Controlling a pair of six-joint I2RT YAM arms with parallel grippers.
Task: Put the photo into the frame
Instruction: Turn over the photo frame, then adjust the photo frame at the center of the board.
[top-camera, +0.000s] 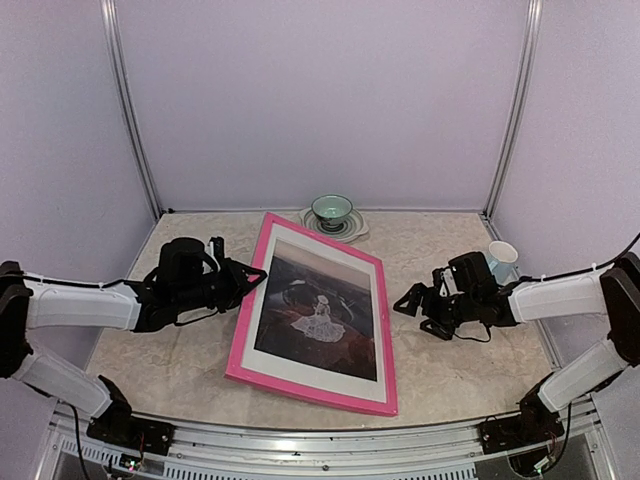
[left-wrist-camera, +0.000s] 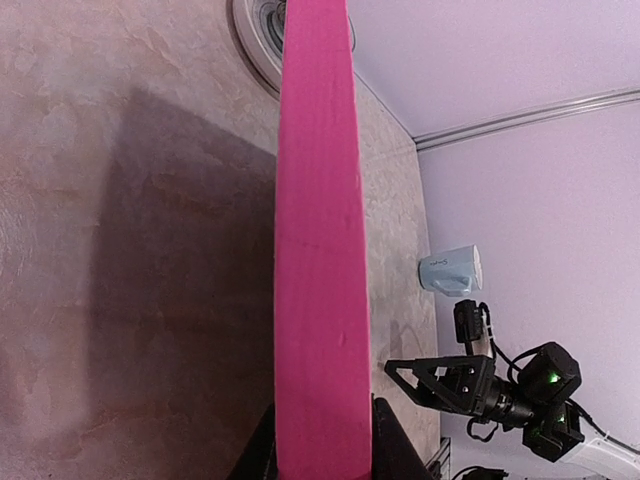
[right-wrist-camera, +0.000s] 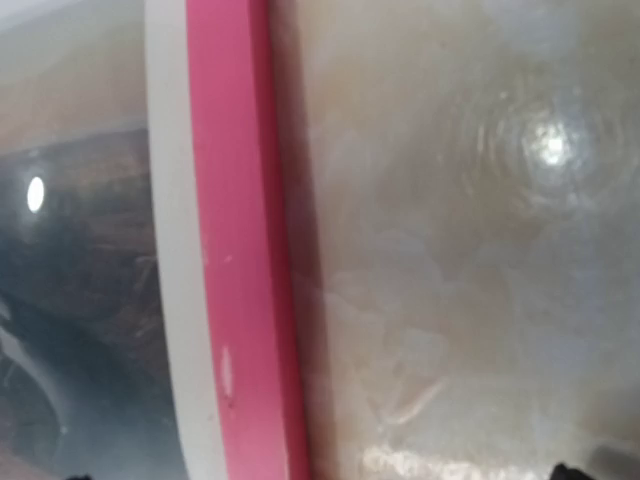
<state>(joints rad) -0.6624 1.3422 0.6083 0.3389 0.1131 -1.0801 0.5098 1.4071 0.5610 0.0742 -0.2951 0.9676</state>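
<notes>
The pink frame (top-camera: 310, 388) is held tilted over the middle of the table, its left side raised. The dark photo (top-camera: 320, 310) of a white-dressed figure shows inside it, within a white border. My left gripper (top-camera: 255, 278) is shut on the frame's left rim (left-wrist-camera: 318, 250), one black finger (left-wrist-camera: 395, 445) on each side of it. A broad shadow falls on the table beside that rim. My right gripper (top-camera: 402, 302) stands open just off the frame's right rim (right-wrist-camera: 240, 250), apart from it. The right wrist view shows the rim, the border and a bit of photo (right-wrist-camera: 80, 300).
A green bowl on a saucer (top-camera: 332, 210) stands just behind the frame's far corner. A pale cup (top-camera: 502, 256) sits at the right, behind my right arm. Booth walls close off the back and both sides.
</notes>
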